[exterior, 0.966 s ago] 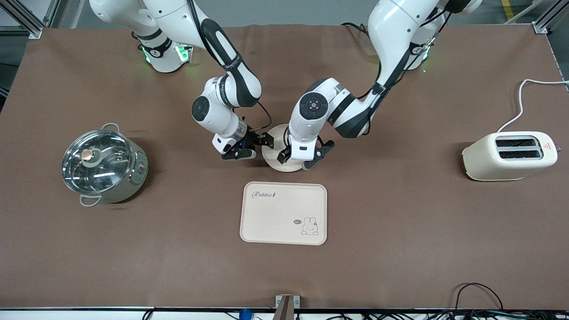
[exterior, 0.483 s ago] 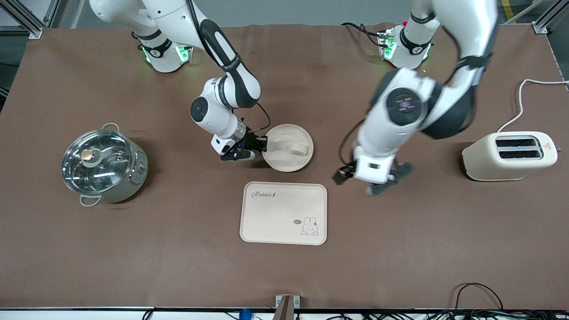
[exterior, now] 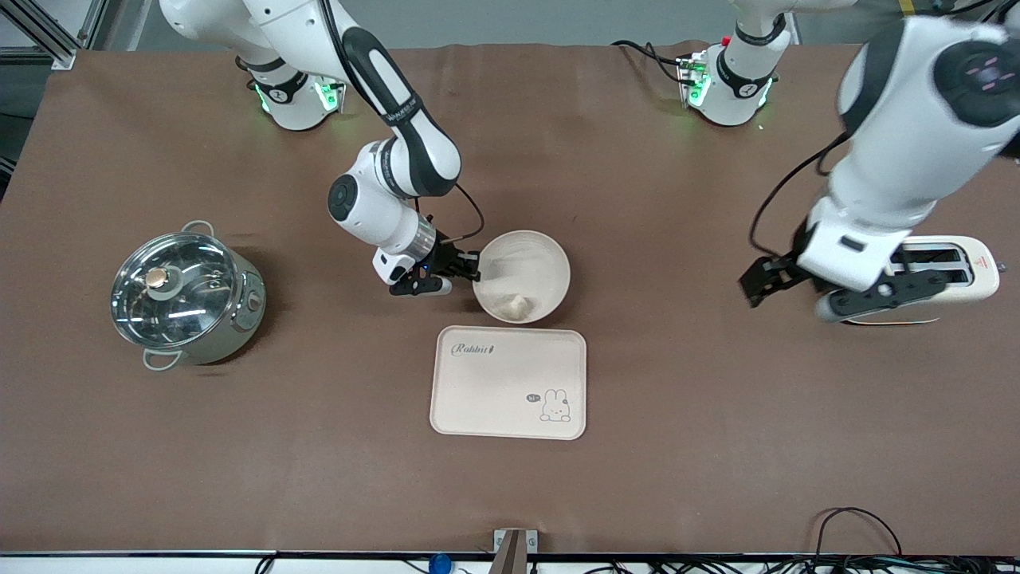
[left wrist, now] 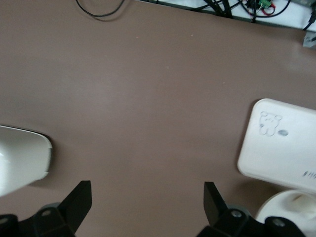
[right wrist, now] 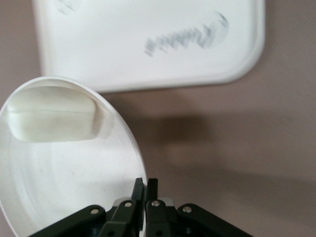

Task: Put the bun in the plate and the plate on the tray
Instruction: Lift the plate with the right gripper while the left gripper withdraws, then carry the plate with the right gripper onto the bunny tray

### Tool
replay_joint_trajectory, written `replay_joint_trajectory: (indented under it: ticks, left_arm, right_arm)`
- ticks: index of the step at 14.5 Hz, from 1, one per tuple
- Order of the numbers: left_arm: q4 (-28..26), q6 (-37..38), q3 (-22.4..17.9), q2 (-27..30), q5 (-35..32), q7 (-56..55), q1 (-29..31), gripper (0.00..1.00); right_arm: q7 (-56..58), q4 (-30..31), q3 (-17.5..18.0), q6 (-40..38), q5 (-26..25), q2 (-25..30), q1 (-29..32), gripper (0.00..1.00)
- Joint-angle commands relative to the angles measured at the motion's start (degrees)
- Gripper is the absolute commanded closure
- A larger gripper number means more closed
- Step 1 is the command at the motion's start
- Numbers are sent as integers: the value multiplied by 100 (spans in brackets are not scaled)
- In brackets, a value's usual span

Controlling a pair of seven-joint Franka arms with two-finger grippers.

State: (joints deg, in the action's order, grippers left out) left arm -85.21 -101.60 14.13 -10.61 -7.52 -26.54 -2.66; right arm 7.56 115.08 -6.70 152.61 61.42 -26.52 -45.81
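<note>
Lettering "Rabbit" marks the tray (exterior: 508,383) beside the plate (exterior: 522,275).

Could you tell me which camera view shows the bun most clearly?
The right wrist view: the bun is at its upper left, lying against the plate's rim. The front view shows it small. The left wrist view does not show it clearly.

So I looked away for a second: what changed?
The left gripper left the plate and swung away to over the toaster. The right gripper, pinching the rim, tipped the plate up; the bun slid to its low edge. Tray and pot stayed put.
</note>
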Motion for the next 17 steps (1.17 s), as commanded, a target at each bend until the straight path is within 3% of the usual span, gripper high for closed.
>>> replay_joint_trajectory:
  ticks: [1,3,7,9,11,14,17]
  left_arm:
    - [-48,481,46,418,-39,876,300,0]
    - [-48,676,28,682,4,1412,380,0]
    - [-206,1289,-498,1235,636,2117,433,0]
    - [-486,1449,-534,1577,708,2206,398,0]
    - [-742,1485,-578,1772,708,2232,371,0]
    - [-734,1582,-570,1703,725,2338,406,0]
    - [-725,1582,-526,1694,769,2338,389,0]
  right_arm:
    - [167,-851,-33,-545,-564,-316,465,100]
    - [88,-1861,-16,-1283,-1682,-922,1045,100]
    - [79,-3217,-16,-2076,-2045,-1855,1557,100]
    - [70,-3839,-24,-2715,-2099,-2189,1820,100]
    - [35,-4412,-59,-3183,-2640,-2436,1821,100]
    - [-150,-4555,-60,-3167,-2714,-2551,1821,100]
    - [-159,-5326,-60,-3167,-2723,-3112,1821,100]
